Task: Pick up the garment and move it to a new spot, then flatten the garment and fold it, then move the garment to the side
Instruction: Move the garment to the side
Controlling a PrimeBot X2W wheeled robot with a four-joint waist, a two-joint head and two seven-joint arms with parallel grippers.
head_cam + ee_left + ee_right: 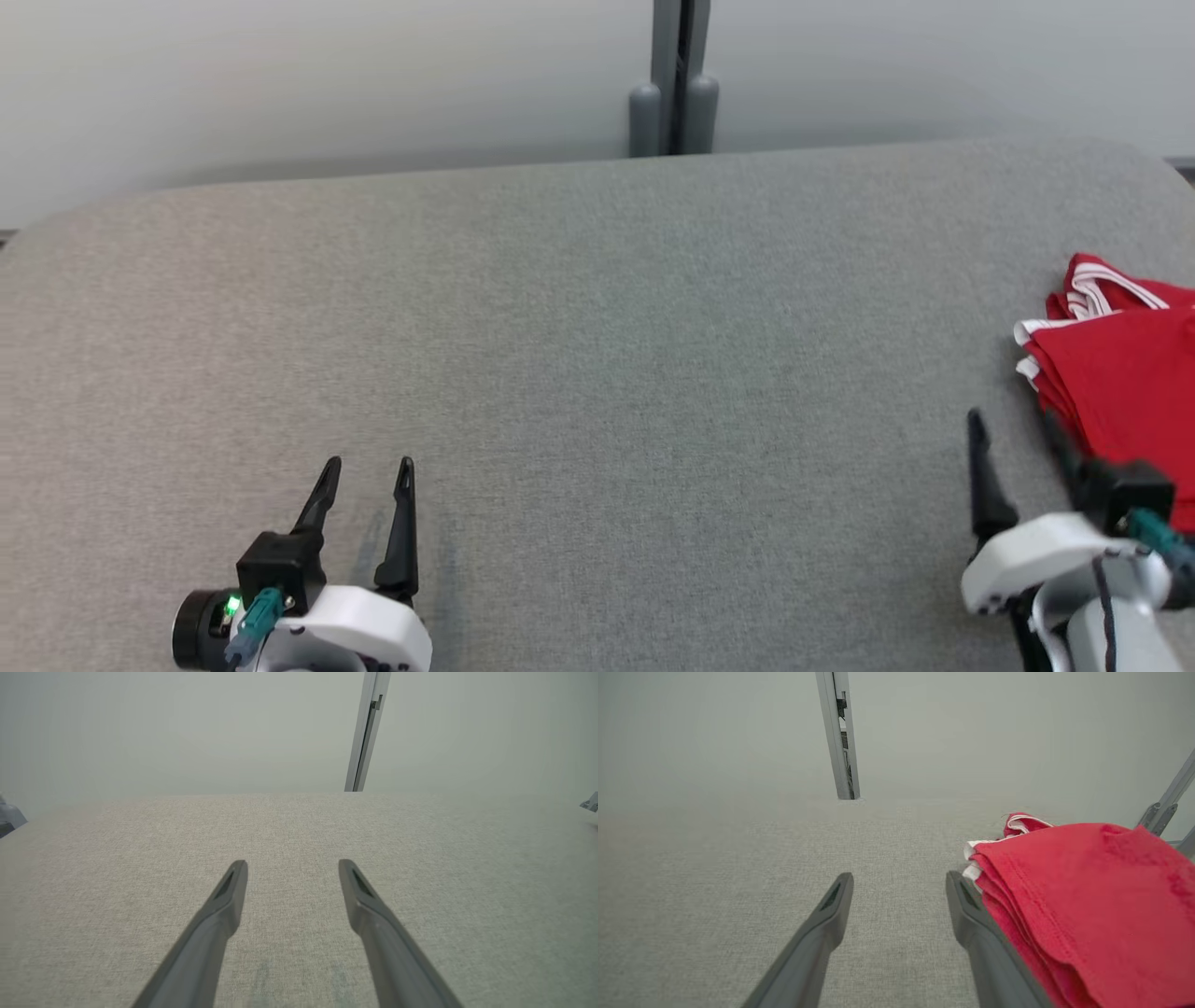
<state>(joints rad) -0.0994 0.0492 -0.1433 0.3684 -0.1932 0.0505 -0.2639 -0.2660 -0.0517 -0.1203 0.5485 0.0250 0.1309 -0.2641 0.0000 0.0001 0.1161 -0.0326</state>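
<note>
Both the left hand (369, 463) and right hand (1013, 420) hover released, empty. The folded garment (1120, 383) lies at three o'clock on the bench (597, 327), probably set aside already.

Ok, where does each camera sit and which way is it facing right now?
Head view: on the head, looking forward and down over the grey table; open left gripper lower left, open right gripper lower right beside the folded red garment.
Left wrist view: on the left wrist, looking along its own fingers across the table towards the post.
Right wrist view: on the right wrist, facing likewise, garment beside one finger.
Shared: head and right wrist views both show the garment; all three show the post.
</note>
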